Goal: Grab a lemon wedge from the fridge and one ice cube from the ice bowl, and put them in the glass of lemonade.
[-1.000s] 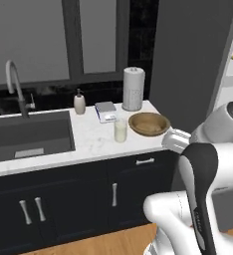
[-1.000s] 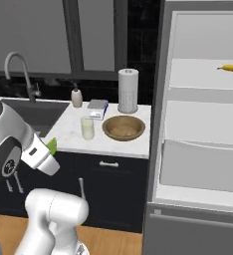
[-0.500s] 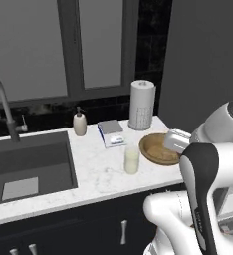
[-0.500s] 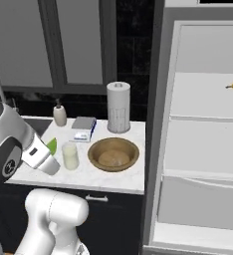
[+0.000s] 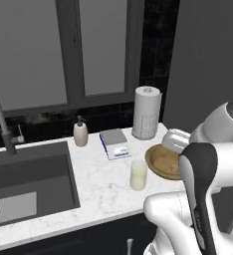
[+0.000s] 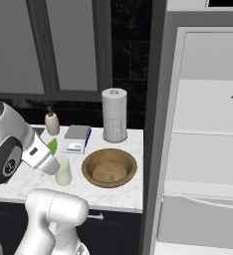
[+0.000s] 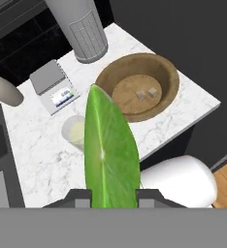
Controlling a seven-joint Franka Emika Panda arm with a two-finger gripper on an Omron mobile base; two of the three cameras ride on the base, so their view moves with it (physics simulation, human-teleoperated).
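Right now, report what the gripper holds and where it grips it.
The gripper is shut on the lemon wedge, pinching its lower end between both fingertips; the rest of the wedge sticks out beyond them.

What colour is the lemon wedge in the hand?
Bright green, with a pale centre line; the lemon wedge shows best in the hand view.

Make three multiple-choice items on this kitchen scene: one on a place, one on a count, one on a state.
1. Where does the glass of lemonade stand?
A. inside the sink
B. on the counter, beside the ice bowl
C. on a fridge shelf

2. How many ice cubes lie in the ice bowl?
A. two
B. none
C. five

3. What is the pincer doing?
A. standing open
B. gripping the paper-towel roll
C. gripping the lemon wedge

Key: 1 B, the glass stands on the marble next to the bowl; 2 A, two cubes show; 3 C, the wedge sits between the fingertips.
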